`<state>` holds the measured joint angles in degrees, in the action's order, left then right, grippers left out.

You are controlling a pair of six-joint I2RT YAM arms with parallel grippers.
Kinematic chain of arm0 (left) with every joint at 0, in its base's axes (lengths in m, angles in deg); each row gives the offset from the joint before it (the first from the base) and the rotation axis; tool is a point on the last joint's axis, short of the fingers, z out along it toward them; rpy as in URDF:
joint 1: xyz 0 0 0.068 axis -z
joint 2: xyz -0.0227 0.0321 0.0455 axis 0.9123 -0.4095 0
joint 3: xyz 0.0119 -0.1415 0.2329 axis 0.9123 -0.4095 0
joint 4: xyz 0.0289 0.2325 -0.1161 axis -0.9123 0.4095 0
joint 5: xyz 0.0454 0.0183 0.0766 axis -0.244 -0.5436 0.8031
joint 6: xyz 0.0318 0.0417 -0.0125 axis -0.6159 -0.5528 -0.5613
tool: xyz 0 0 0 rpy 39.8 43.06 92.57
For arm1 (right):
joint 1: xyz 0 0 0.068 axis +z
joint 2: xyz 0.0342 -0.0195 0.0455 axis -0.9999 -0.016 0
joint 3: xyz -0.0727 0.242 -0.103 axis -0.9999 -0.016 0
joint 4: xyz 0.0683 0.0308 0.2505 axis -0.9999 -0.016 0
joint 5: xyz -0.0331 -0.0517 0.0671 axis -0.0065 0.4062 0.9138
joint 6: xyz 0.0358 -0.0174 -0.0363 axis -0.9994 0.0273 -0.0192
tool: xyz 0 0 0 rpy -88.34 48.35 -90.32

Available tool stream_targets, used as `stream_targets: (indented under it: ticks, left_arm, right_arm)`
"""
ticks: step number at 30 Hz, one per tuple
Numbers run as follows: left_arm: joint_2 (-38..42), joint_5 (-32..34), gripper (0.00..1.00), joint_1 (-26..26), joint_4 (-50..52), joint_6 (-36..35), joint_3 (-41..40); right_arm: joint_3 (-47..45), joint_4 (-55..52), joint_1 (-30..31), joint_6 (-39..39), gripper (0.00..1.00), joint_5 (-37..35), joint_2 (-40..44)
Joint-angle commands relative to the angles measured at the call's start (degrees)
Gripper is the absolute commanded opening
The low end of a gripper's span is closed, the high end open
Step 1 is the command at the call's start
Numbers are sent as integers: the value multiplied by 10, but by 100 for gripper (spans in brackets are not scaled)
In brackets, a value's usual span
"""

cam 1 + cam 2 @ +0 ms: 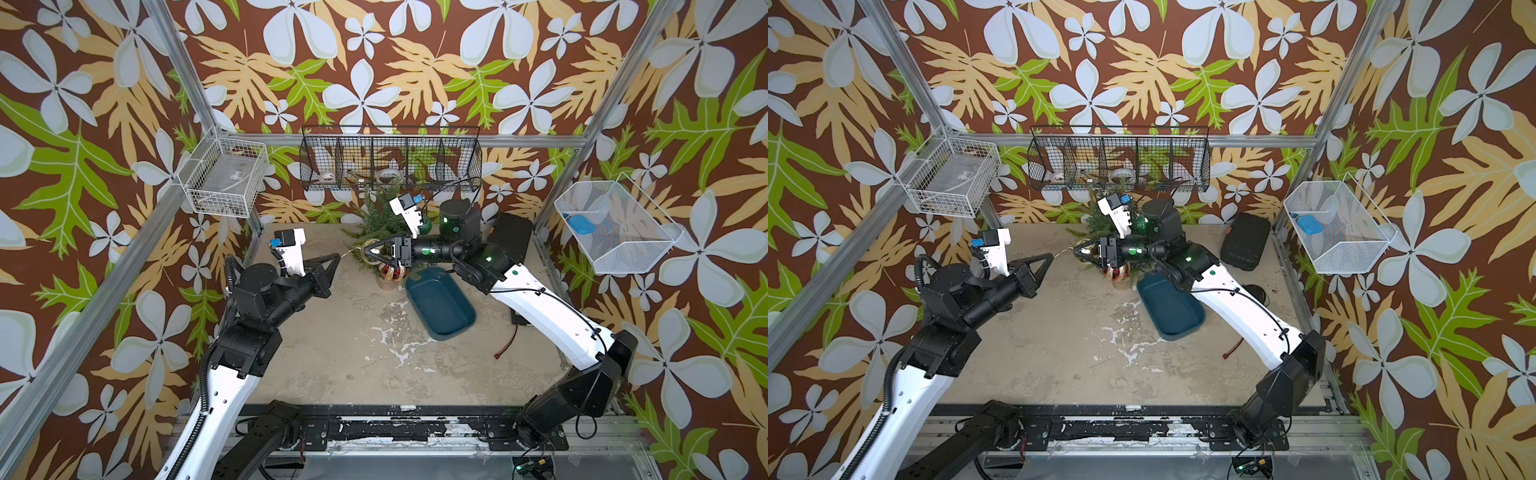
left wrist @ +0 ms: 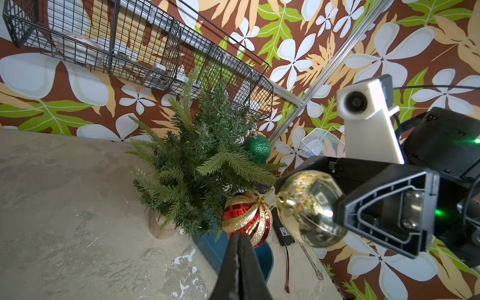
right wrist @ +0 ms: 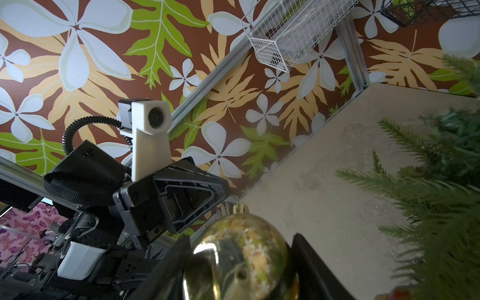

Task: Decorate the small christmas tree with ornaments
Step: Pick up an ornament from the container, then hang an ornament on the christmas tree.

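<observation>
The small christmas tree (image 1: 376, 220) (image 2: 202, 161) stands in a tan pot (image 2: 158, 226) at the back of the table. Two ornaments hang on it: a green glitter ball (image 2: 257, 148) high on its right side, and a red-gold-white striped ball (image 2: 244, 218) (image 1: 392, 272) low at the front. My right gripper (image 1: 365, 250) (image 3: 242, 240) is shut on the shiny gold ball (image 2: 309, 207) (image 3: 241, 259), in front of the tree's branches. In both top views a thin gold thread runs from the ball's cap to my left gripper (image 1: 338, 255) (image 1: 1051, 255) (image 2: 237, 235), which is shut on it.
A dark teal tray (image 1: 440, 307) lies just right of the pot. A black wire basket (image 1: 390, 162) hangs on the back wall above the tree. White wire baskets (image 1: 226, 176) (image 1: 615, 226) hang at both sides. A black device (image 1: 511, 237) and a red cable (image 1: 507, 345) lie at the right.
</observation>
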<state>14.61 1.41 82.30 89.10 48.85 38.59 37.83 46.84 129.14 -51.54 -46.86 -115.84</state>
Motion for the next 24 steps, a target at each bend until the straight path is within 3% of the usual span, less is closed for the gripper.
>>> stream_targets:
  ticks: [1, 15, 24]
  left_arm:
    - [-6, -37, 0, -4, -42, 4, -4]
    - [-25, -46, 0, -29, -107, 13, -42]
    - [-30, -68, 0, -39, -147, 30, -55]
  right_arm:
    - [27, -38, 4, 24, 60, -19, -16]
    - [118, -106, 5, 52, 59, -63, -76]
    - [143, -126, 6, 60, 59, -89, -73]
